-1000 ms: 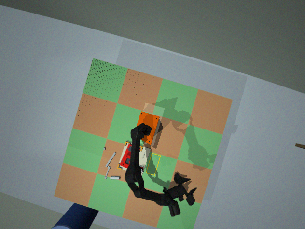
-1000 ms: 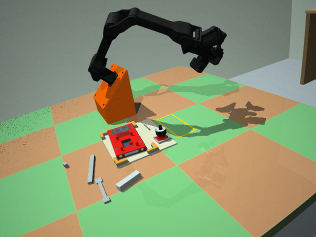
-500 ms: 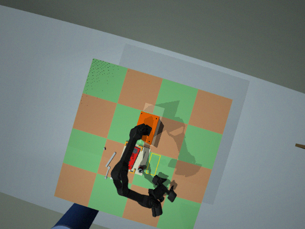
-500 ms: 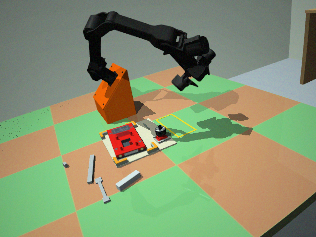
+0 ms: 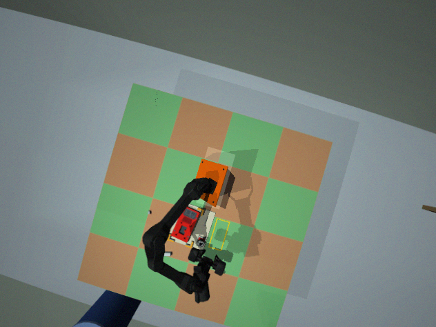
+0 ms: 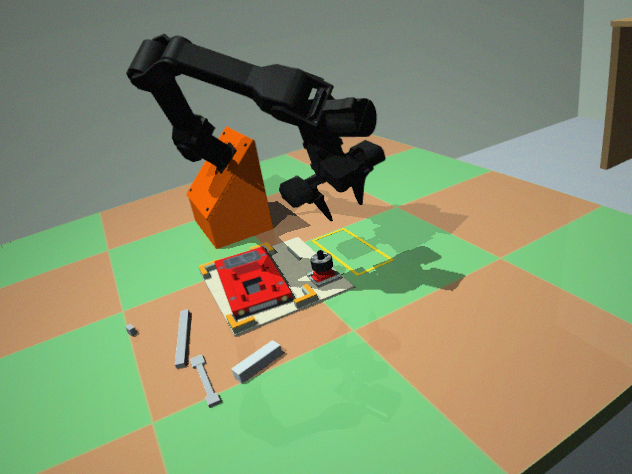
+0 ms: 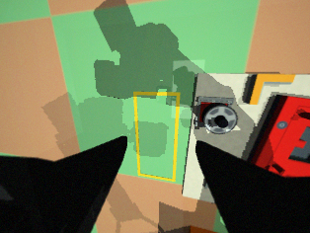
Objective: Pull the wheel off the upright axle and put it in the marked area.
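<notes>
Gripper [image 6: 341, 202] hangs open and empty above the mat; its arm hides most of the grey bars from overhead.

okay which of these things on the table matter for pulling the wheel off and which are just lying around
Part of the job: wheel on its upright axle; yellow marked area; gripper, open and holding nothing.

Just lying about: red car body; grey bars; small grey cube; grey dumbbell-shaped rod.
</notes>
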You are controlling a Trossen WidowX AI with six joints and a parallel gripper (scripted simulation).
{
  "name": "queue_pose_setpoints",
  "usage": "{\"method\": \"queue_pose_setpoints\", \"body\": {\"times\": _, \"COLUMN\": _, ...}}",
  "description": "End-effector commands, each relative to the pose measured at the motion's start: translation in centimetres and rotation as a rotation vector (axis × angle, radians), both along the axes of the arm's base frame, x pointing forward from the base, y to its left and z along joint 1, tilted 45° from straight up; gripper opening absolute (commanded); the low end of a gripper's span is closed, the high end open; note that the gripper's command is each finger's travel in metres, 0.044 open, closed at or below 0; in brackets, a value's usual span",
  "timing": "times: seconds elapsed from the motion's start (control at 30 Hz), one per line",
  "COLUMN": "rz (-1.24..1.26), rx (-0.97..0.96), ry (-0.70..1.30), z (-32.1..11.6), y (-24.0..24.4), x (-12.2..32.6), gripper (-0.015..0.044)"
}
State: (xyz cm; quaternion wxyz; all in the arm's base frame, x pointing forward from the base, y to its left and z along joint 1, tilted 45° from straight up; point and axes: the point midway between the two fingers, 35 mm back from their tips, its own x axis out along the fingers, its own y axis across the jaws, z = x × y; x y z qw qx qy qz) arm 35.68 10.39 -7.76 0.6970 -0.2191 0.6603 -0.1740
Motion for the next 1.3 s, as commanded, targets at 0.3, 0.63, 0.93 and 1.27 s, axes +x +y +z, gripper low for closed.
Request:
{"method": "queue_pose_setpoints", "body": {"times": 0.3, "rz": 0.059, "rx": -0.204, "ry": -0.01, "z": 4.0, "y": -5.0, "x": 0.7, "gripper": 0.03}}
{"method": "queue_pose_setpoints", "body": {"times": 0.63, "rz": 0.059, "rx": -0.205, "ry": -0.01, "z": 0.2, "y": -8.2, "x": 1.5, "gripper": 0.03}}
{"method": "queue_pose_setpoints", "body": {"times": 0.93, "rz": 0.058, "rx": -0.208, "ry": -0.01, "z": -1.7, "y": -9.8, "x": 1.6, "gripper": 0.03}}
{"method": "queue_pose_setpoints", "body": {"times": 1.27, "rz": 0.05, "rx": -0.201, "ry": -0.011, "z": -1.4, "y": -9.6, "x": 1.6, "gripper": 0.0155}}
